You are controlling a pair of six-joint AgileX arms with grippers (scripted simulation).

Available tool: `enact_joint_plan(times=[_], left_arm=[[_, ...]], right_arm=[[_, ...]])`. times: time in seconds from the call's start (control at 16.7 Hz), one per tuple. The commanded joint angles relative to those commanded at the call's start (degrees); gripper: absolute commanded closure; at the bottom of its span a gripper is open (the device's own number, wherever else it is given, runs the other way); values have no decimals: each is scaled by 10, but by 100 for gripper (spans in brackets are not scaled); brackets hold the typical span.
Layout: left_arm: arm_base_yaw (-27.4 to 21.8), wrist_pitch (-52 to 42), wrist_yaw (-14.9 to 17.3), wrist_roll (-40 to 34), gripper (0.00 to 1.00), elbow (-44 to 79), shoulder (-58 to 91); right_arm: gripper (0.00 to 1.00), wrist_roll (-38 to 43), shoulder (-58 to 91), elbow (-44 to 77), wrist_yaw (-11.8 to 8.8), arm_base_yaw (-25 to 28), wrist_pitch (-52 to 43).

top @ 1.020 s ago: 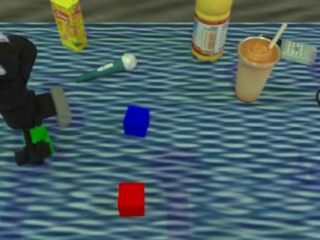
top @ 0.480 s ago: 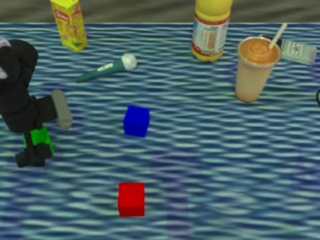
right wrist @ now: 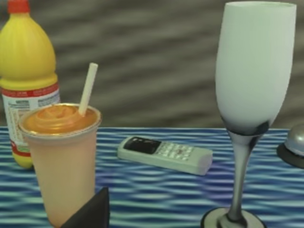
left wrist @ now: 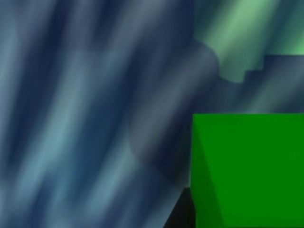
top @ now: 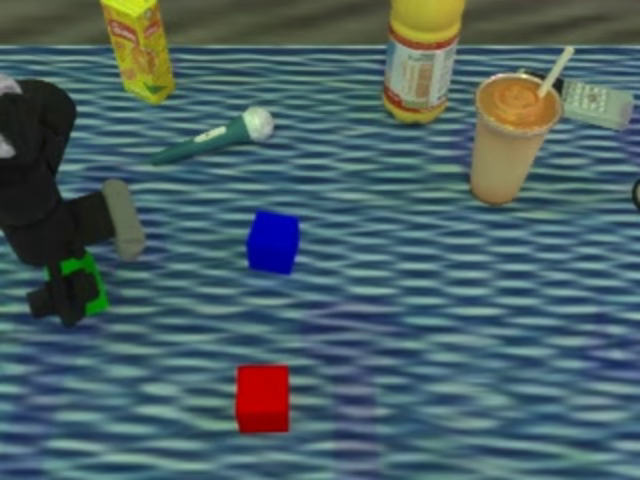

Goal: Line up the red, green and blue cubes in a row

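Note:
At the table's left side my left gripper (top: 66,293) is shut on the green cube (top: 93,290), which shows only as green slivers around the dark fingers. In the left wrist view that cube (left wrist: 247,171) fills one corner, with a dark fingertip (left wrist: 183,213) against its side. The blue cube (top: 273,241) sits left of the table's middle. The red cube (top: 263,398) lies near the front edge, nearly straight in front of the blue one. My right arm is outside the top view. One dark fingertip (right wrist: 92,211) shows in the right wrist view, nothing held, parked at the front right.
Along the back stand a yellow juice carton (top: 138,48), a teal microphone (top: 212,137), a yellow bottle (top: 422,58), an orange drink cup with straw (top: 510,135) and a remote (top: 596,102). The right wrist view also shows a white wine glass (right wrist: 251,71) and a bell (right wrist: 294,145).
The left gripper's fingers have drawn in and shifted slightly toward the back, leaving a little more of the green cube in view. The blue and red cubes have not moved.

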Motion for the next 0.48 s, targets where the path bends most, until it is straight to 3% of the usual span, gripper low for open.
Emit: enact_joint_plan(times=[0.12, 0.48], left_arm=[[0, 0, 0, 0, 100, 0, 0], [0, 0, 0, 0, 100, 0, 0]], right_arm=[[0, 0, 0, 0, 0, 0, 0], [0, 0, 0, 0, 0, 0, 0]])
